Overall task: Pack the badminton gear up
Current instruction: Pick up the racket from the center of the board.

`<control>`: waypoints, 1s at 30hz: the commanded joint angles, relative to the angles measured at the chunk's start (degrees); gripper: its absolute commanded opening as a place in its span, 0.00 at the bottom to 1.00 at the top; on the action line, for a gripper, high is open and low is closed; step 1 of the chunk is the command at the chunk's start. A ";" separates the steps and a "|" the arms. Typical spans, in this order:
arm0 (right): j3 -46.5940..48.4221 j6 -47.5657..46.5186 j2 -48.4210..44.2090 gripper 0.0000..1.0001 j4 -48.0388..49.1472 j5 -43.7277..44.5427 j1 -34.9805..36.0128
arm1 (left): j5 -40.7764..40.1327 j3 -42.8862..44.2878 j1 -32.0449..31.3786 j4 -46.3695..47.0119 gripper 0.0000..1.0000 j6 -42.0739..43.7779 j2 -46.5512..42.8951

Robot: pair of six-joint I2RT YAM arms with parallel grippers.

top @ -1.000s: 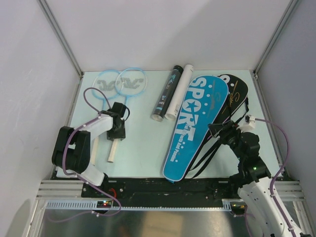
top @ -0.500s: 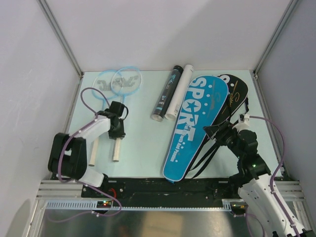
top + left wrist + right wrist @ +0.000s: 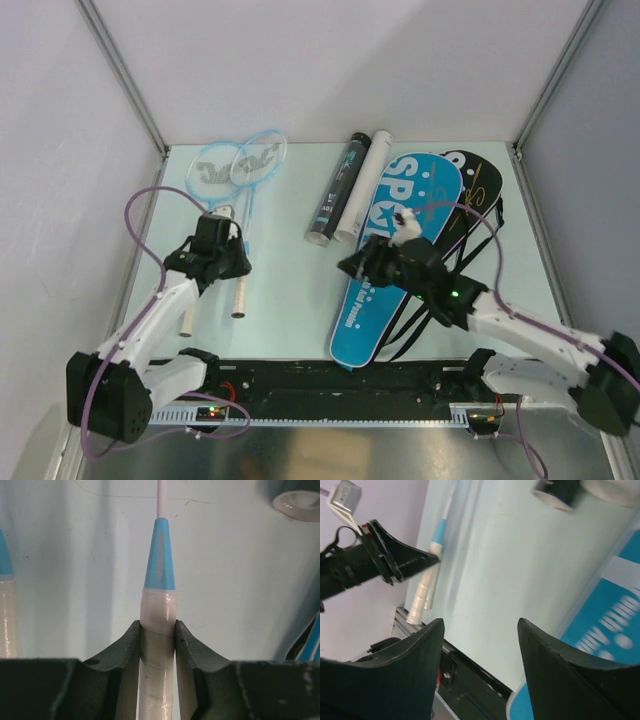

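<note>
The right arm (image 3: 505, 322) lies slantwise across the blue "SPORT" bag (image 3: 375, 300) and covers part of its lettering; the black bag (image 3: 482, 180) shows from under the blue one's far right edge, and black straps (image 3: 420, 310) run along the blue bag's right side toward the near edge of the worktop (image 3: 290, 280); the right gripper (image 3: 479, 630) hangs at the blue bag's left edge, jaws apart with nothing between them. A black tube (image 3: 335, 195) and a white tube (image 3: 362, 190) lie side by side, touching, between the rackets and the bags. The left wrist view shows the grasp best; there the left gripper (image 3: 157, 630) has its jaws clamped on the white-wrapped handle of a light-blue racket (image 3: 159, 560), just below the blue cone where the thin shaft begins; from above, the gripper's body hides this, and only the handle's end pokes out nearer the bases. The second light-blue racket (image 3: 186, 318) lies just to its left; the two heads overlap at the far left corner. The right wrist view looks across the worktop to the left arm (image 3: 365, 562) and a white handle below it.
</note>
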 commanded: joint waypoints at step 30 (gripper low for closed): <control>41.64 10.14 62.12 0.62 24.13 -18.83 3.56 | 11.81 -12.07 -0.67 11.78 0.00 -8.33 -15.82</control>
